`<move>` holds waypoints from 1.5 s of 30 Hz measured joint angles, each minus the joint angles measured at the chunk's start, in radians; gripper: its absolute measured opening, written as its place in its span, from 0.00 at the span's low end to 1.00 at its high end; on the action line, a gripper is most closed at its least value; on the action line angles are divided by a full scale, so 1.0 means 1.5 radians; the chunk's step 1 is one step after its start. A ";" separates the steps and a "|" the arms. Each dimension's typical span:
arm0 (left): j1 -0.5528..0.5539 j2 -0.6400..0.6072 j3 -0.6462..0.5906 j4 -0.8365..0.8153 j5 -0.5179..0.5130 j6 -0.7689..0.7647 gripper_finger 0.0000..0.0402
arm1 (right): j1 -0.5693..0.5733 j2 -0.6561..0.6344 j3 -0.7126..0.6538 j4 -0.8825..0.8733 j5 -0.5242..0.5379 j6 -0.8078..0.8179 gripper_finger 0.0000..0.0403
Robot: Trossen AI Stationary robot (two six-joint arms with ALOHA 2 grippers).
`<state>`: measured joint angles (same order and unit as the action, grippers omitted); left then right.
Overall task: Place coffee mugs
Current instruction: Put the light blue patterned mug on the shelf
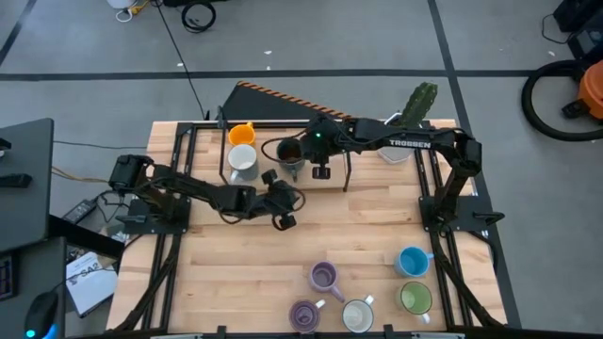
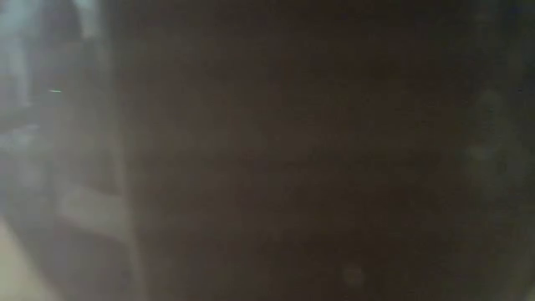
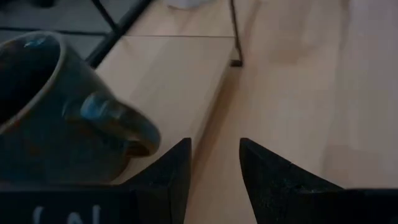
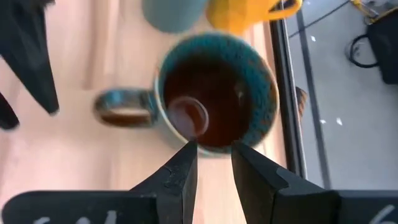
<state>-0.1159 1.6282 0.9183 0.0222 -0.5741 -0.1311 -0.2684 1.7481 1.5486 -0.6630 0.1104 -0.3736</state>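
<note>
My right gripper (image 4: 214, 163) reached for the dark brown mug (image 4: 214, 93) to set it beside the white mug (image 1: 243, 160) and orange mug (image 1: 242, 134). My left gripper (image 3: 214, 165) waited nearby, fingers apart, holding nothing.

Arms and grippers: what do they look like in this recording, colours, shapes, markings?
Both arms are dark, slim and jointed. The right arm carries white TROSSEN lettering and a small green light near its wrist. Each gripper, left gripper and right gripper, ends in two dark, wedge-shaped fingers.
</note>
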 joint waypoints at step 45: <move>-0.001 -0.497 -0.040 -0.396 0.078 0.004 0.35 | 0.033 0.118 0.071 0.119 -0.049 0.080 0.48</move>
<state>-0.1169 0.8825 0.8581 -0.5712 -0.4568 -0.1254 -0.2192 1.9252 1.6553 -0.4852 0.0365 -0.2530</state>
